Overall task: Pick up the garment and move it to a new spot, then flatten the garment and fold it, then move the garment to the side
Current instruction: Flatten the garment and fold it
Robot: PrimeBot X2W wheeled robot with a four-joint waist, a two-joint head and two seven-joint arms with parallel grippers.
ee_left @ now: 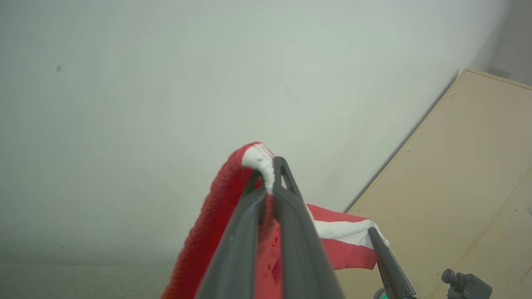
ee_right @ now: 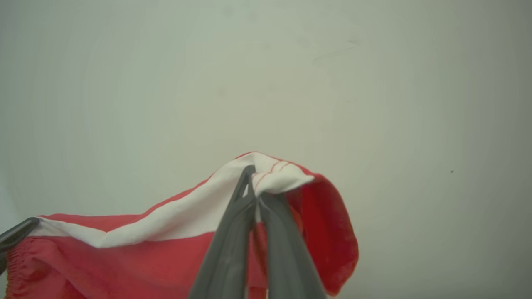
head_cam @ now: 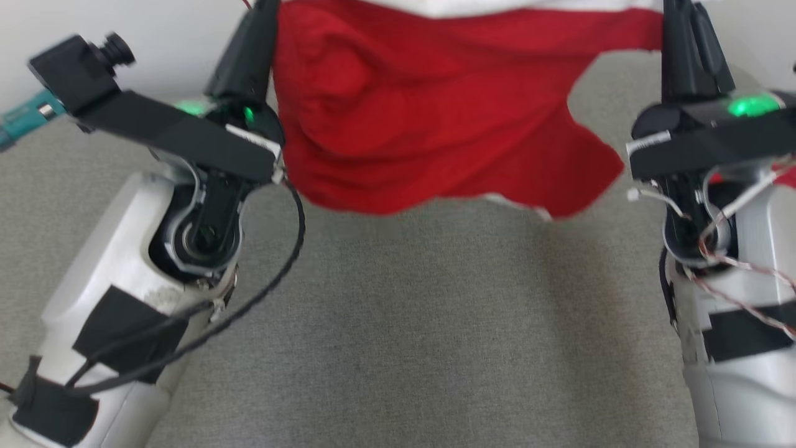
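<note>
Head view first: the red garment [head_cam: 435, 112] is held up in the air, stretched between the two arms, with its lower edge hanging loose and well clear of the grey fabric surface [head_cam: 398, 323] underneath. The left gripper [head_cam: 258, 25] is clamped onto the garment's left top corner and the right gripper [head_cam: 684, 31] onto the right one, though both sets of fingertips are cut off by the top edge of the frame. A white band [head_cam: 497, 6] can just be made out along the very top of the cloth. A bit of motion blur is seen on everything.

Left wrist view: the left gripper [ee_left: 270, 166] is pinched tight, with a fold of the garment [ee_left: 208, 224] squeezed between the two dark fingers. A bit of the white band [ee_left: 255, 160] is bunched right at the tips. The rest of the cloth is strung off to the right gripper [ee_left: 390, 265], seen low on the right, where it's also gripped. A pale wall [ee_left: 166, 83] and a beige board [ee_left: 465, 187] are seen behind.

Right wrist view: same story. The right gripper [ee_right: 251, 178] is closed hard on the white band [ee_right: 178, 218], with the red cloth [ee_right: 124, 265] draped away towards the left gripper [ee_right: 14, 234] at the left edge. A flap of red is folded over on the right of the fingers.
</note>
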